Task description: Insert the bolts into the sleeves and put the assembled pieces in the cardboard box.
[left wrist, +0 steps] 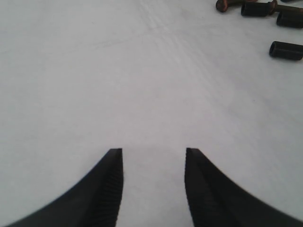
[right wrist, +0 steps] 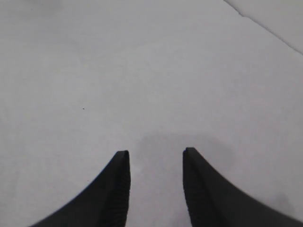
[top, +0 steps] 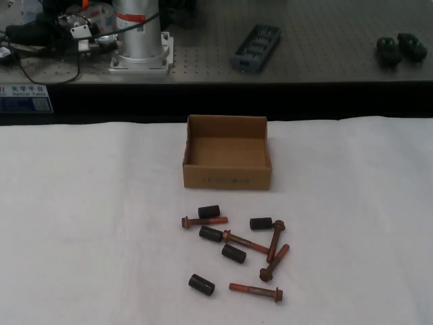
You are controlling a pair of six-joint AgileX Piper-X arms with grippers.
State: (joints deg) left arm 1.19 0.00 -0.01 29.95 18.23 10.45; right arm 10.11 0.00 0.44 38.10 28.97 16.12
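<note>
A white cloth point(top: 81, 217) covers the near bench. Behind it runs a grey perforated metal table point(top: 325, 40) carrying a silver cylindrical machine base point(top: 139, 34).

An open-topped brown cardboard box point(top: 226, 177) sits on the cloth around the middle, with nothing visible inside it.

The left gripper point(left wrist: 154, 151) hangs over bare cloth, its two black ribbed fingers apart with nothing between them. The right gripper point(right wrist: 156, 151) is likewise over bare cloth, fingers spread and holding nothing.

Five rust-orange metal bolts lie loose on the cloth in front of the box. One point(top: 204, 221) is nearest the box, two point(top: 275, 240) point(top: 247, 242) meet near their tips, and another point(top: 256, 291) lies nearest the camera.

Five short black cylindrical sleeves are scattered among them. One point(top: 209, 211) is just beside the bolt nearest the box, and another point(top: 201, 284) lies apart at the near edge of the group. No bolt is in a sleeve.
</note>
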